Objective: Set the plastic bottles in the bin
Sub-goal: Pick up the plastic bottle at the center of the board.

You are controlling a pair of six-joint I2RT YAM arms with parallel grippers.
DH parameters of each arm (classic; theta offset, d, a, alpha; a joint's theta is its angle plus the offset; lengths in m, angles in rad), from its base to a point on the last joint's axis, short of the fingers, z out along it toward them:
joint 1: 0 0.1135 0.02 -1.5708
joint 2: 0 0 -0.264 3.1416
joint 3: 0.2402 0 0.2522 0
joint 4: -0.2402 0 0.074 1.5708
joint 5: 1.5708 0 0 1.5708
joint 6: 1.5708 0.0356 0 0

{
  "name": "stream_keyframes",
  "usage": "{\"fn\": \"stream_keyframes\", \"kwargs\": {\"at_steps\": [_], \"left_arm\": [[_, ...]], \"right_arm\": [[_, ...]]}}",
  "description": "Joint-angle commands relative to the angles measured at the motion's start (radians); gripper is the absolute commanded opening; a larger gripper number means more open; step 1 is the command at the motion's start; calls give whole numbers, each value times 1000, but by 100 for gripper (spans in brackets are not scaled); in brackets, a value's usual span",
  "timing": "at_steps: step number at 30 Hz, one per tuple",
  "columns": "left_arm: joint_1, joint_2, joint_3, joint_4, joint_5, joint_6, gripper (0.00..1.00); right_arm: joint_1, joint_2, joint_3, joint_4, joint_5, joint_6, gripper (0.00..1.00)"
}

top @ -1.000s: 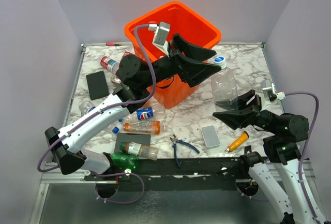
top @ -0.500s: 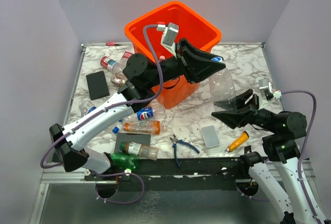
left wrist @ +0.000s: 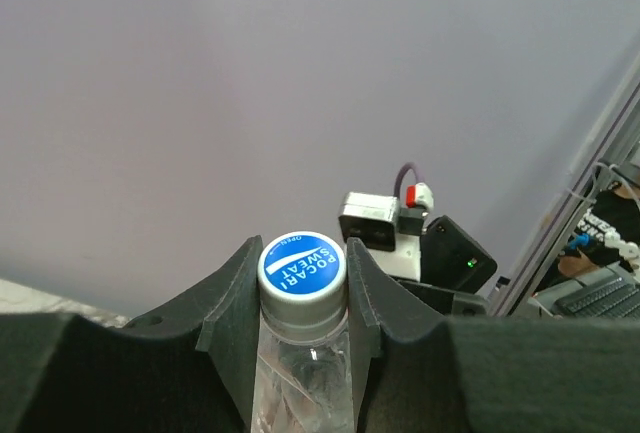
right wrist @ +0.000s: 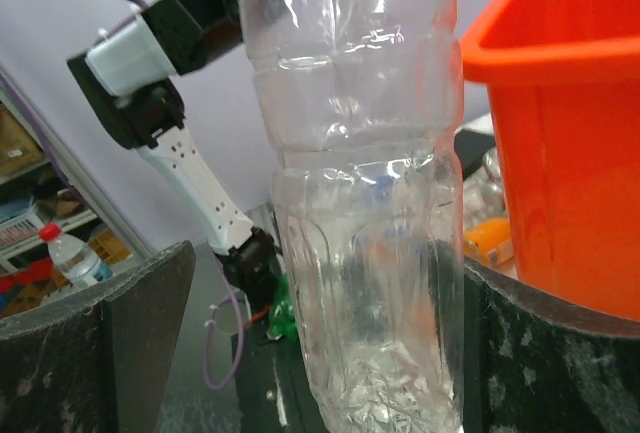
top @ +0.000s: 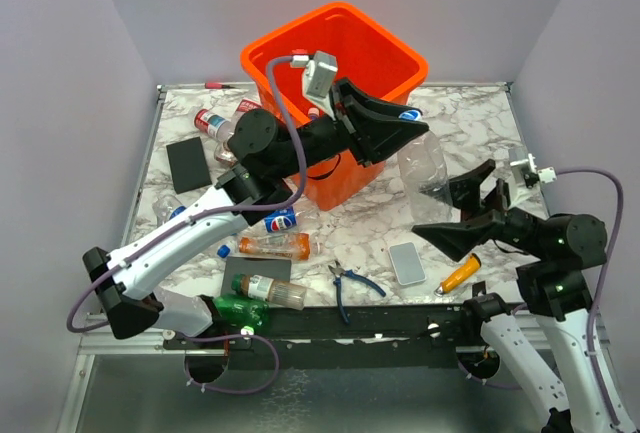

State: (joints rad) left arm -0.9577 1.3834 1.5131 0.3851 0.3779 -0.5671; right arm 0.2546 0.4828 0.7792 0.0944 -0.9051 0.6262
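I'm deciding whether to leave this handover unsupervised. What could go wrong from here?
The left gripper pinches the clear bottle only at its neck, under the blue cap, so the long body may swing or slip. The open right gripper flanks that body and might knock it when backing away. The bottle hangs outside the orange bin, so its base may catch the rim.

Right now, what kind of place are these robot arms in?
Probably a robot practice booth in a lab, not a home: plain walls box in a marble-look table, the arms are bolted to its edge, and bottles lie scattered beside an orange bin.
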Motion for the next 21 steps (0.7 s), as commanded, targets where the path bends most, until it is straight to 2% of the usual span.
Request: {"fn": "stream_keyframes", "kwargs": {"at_steps": [1,7,10,16,21], "left_arm": [[0,-115,-19,12,-206,160,0],[5,-170,-22,44,-331,240,0],[5,-204,-21,55,-412,313,0],[5,-264,-26,73,-606,540,0],[5,-284,-72,144,-726,728,0]], "right_arm": [[3,-19,158,-100,18,38,100],[3,-17,312,-276,44,4,100],[3,-62,321,-343,153,-47,100],[3,-219,190,-391,457,-68,100],[3,-282,103,-456,549,-70,100]]}}
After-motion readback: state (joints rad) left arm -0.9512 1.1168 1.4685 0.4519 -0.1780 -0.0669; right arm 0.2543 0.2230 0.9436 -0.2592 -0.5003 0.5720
